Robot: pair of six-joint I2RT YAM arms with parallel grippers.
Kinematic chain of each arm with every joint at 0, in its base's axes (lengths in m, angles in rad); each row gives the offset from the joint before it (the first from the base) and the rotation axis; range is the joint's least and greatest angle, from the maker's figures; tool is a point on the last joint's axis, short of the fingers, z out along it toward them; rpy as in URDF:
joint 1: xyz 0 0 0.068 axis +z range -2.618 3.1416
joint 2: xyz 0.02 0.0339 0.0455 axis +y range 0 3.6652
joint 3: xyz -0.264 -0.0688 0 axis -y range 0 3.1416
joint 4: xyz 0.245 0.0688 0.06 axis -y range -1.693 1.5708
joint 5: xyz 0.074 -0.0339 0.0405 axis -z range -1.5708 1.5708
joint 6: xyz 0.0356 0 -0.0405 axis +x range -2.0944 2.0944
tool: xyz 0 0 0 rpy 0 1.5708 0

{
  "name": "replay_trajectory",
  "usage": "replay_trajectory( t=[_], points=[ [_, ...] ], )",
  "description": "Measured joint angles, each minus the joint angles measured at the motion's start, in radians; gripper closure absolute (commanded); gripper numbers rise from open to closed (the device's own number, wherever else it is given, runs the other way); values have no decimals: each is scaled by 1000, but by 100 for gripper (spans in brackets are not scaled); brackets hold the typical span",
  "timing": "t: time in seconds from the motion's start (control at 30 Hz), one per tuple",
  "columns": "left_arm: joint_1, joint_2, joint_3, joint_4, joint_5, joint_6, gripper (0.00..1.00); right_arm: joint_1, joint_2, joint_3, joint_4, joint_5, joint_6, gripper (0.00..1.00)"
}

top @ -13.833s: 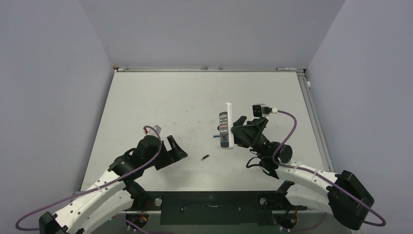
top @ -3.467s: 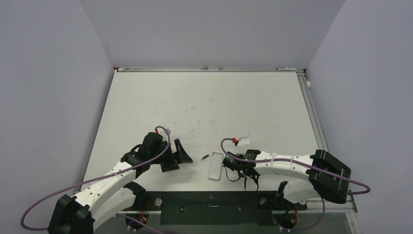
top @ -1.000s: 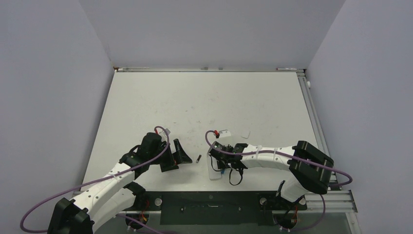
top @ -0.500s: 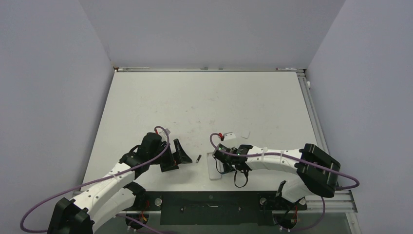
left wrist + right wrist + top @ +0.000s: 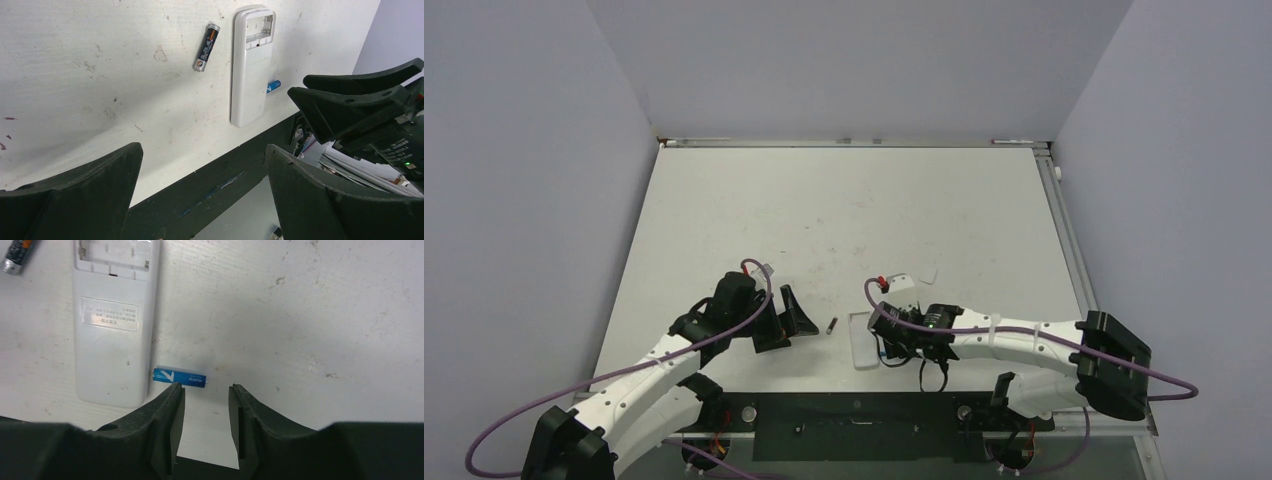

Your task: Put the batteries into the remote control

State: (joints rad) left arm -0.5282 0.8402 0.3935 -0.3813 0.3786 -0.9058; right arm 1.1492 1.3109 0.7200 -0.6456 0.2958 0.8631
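The remote control [image 5: 862, 341] lies back up near the table's front edge, and its battery bay [image 5: 115, 254] is open and empty. The blue battery [image 5: 180, 377] lies against the remote's right side, just ahead of my right gripper [image 5: 206, 390], which is open and empty and hovers low beside the remote [image 5: 890, 344]. The dark battery [image 5: 832, 325] lies left of the remote, between it and my left gripper [image 5: 790, 318], which is wide open and empty. The left wrist view shows the dark battery [image 5: 206, 40], the remote [image 5: 251, 70] and the blue battery [image 5: 273, 86].
A small loose white cover piece [image 5: 930, 273] lies behind the right arm. The black front rail of the table [image 5: 854, 420] runs just near of the remote. The right gripper's fingers [image 5: 360, 100] show in the left wrist view.
The remote was turned back up and brought to the front edge. Over the last second my right gripper has shifted right, off the remote. The left arm has held still.
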Motion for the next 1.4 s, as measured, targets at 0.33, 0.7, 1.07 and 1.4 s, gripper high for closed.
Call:
replay_trajectory(
  t=[0.33, 0.7, 1.07, 1.4],
  points=[
    [0, -8, 0, -13, 6, 5, 9, -2, -5, 62, 0, -63, -225, 56],
    [0, -17, 0, -45, 19, 11, 9, -79, 123, 107, 0, -145, -427, 54],
    [0, -14, 5, -56, 20, 13, 9, -117, 223, 150, 20, -229, -550, 52],
    [0, 1, 5, -55, 23, 12, 9, -155, 260, 158, 25, -294, -580, 61]
  ],
)
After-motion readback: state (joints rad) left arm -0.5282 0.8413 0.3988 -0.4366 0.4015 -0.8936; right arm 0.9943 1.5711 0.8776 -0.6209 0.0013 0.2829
